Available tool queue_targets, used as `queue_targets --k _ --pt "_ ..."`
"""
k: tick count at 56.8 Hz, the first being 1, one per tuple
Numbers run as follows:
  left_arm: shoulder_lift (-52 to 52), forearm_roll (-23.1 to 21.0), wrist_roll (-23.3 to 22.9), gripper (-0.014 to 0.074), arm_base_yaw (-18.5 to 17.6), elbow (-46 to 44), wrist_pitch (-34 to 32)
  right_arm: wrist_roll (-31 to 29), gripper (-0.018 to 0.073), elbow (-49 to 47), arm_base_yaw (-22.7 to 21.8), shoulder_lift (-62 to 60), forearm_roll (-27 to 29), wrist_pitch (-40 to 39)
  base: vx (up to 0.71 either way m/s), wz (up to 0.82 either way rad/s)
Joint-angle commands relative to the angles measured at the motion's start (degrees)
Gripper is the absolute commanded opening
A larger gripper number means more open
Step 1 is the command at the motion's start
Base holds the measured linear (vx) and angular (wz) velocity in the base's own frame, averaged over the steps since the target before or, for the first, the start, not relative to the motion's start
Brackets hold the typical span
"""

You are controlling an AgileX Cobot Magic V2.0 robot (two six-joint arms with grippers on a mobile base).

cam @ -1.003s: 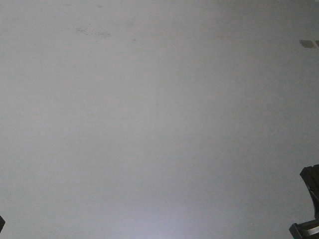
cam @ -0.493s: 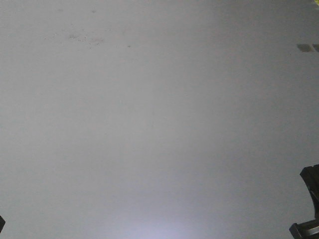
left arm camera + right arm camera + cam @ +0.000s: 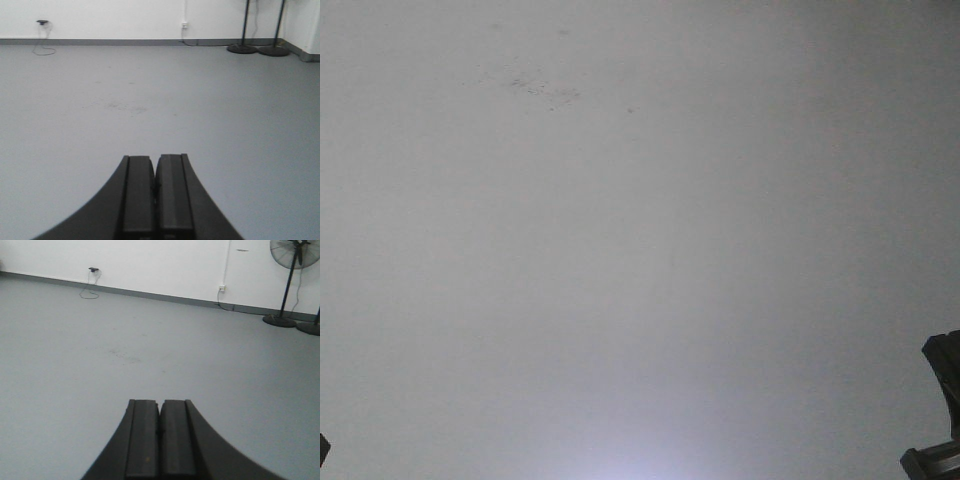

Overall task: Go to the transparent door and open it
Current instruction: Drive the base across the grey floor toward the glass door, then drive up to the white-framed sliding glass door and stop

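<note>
Scuffs [image 3: 535,88], dark speckles on the smooth grey floor [image 3: 640,300], have slid rightward in the front view, suggesting the base is turning. Black left gripper [image 3: 155,167] and right gripper [image 3: 160,407] are pressed together, empty. The transparent door shows in no view.

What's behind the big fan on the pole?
Behind the fan is just the white wall, with a grey baseboard along the bottom. The fan's pole and round base cover a little bit of that strip, so you cannot see that part.
</note>
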Motion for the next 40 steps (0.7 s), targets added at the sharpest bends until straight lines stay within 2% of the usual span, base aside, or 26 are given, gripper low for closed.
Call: queue_targets --k 1,40 --pt "-0.8 -0.6 -0.5 -0.0006 -0.3 0.5 -4.5 0.0 -0.0001 0.2 -0.2 -0.9 -0.3 -4.8 0.35 0.36" --pt "-0.8 -0.6 -0.5 -0.0006 -0.3 0.5 -4.4 0.0 -0.0001 0.2 -0.2 -0.9 -0.3 -4.8 0.38 0.42"
